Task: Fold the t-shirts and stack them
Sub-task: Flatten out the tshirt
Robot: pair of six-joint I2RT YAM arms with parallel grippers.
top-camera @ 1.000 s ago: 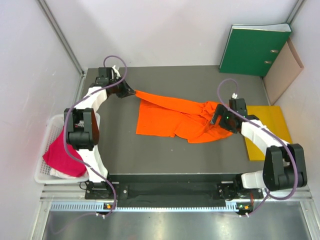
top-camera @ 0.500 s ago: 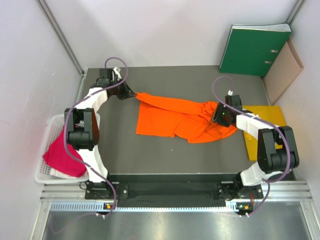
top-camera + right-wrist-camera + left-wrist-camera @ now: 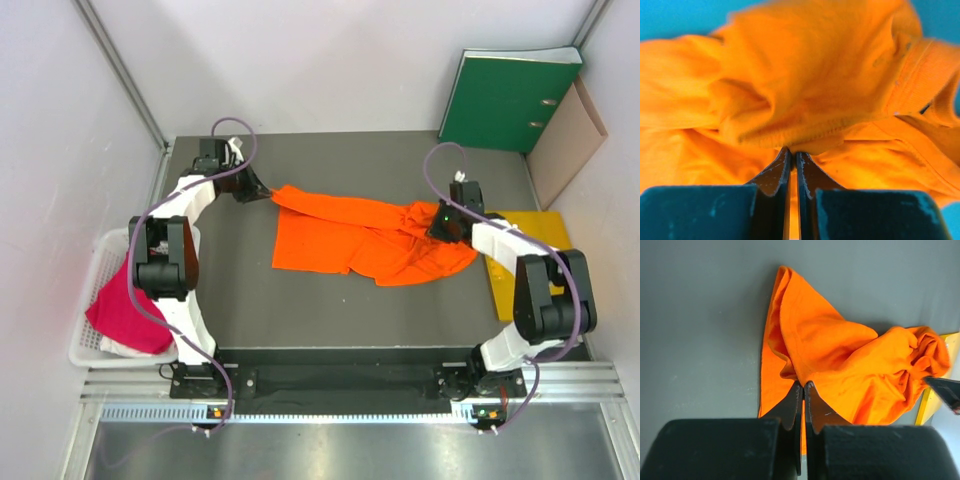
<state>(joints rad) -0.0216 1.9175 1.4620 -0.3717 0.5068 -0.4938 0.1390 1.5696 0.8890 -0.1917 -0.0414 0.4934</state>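
Orange shirt [image 3: 340,245] is light, limp and bunches easily, so you hold its edges: left gripper [image 3: 262,191] and right gripper [image 3: 432,227] each pinch opposite ends.

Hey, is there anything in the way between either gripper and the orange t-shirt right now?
Nothing visible is in the way. The left gripper is shut on the orange t-shirt at its far left corner. The right gripper is shut on its bunched right end. Both wrist views show cloth directly between the fingers.

Lab booth — white walls [image 3: 300,60] (green binder [image 3: 505,100])
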